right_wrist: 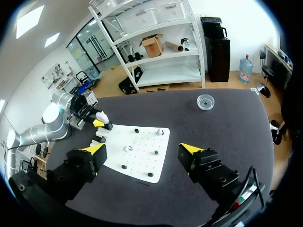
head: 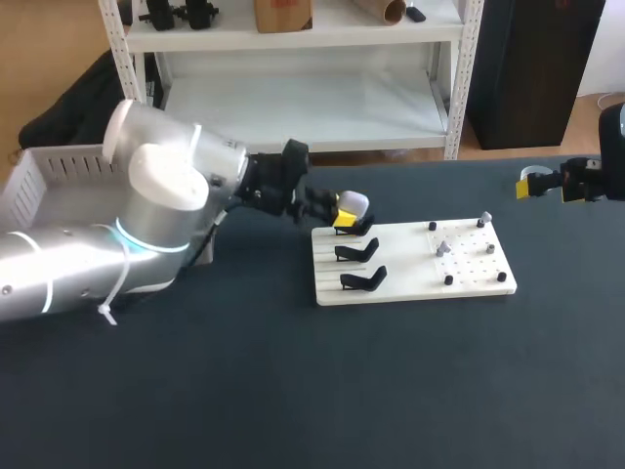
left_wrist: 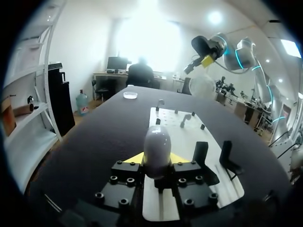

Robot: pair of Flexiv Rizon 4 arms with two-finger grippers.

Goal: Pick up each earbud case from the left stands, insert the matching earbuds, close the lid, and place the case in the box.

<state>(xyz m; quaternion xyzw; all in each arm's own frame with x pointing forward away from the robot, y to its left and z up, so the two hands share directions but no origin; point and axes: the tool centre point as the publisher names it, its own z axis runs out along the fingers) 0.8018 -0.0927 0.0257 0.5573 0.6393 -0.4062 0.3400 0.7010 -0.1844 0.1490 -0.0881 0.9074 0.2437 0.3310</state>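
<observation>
The dark table (head: 293, 391) fills most of the head view, and the left arm (head: 166, 195) stretches over it from the left, passing the white perforated box (head: 39, 181) at the table's left rear corner. A white board (head: 410, 283) lies right of the middle. Its left half carries three black stands (head: 359, 252) in a row, and its perforated right half holds a few small black and pale pieces (head: 442, 248), too small to identify. The left gripper (head: 340, 217) is at the rearmost stand. There its yellow fingers are clenched from both sides on the white, egg-shaped earbud case (head: 354, 203), which stands upright between them in the left wrist view (left_wrist: 157, 144). The right gripper (head: 542, 184) hangs over the table's far right edge, well apart from the board, with its jaws released and spread wide (right_wrist: 142, 149). A small clear dish (right_wrist: 205, 101) sits near the table's far end.
</observation>
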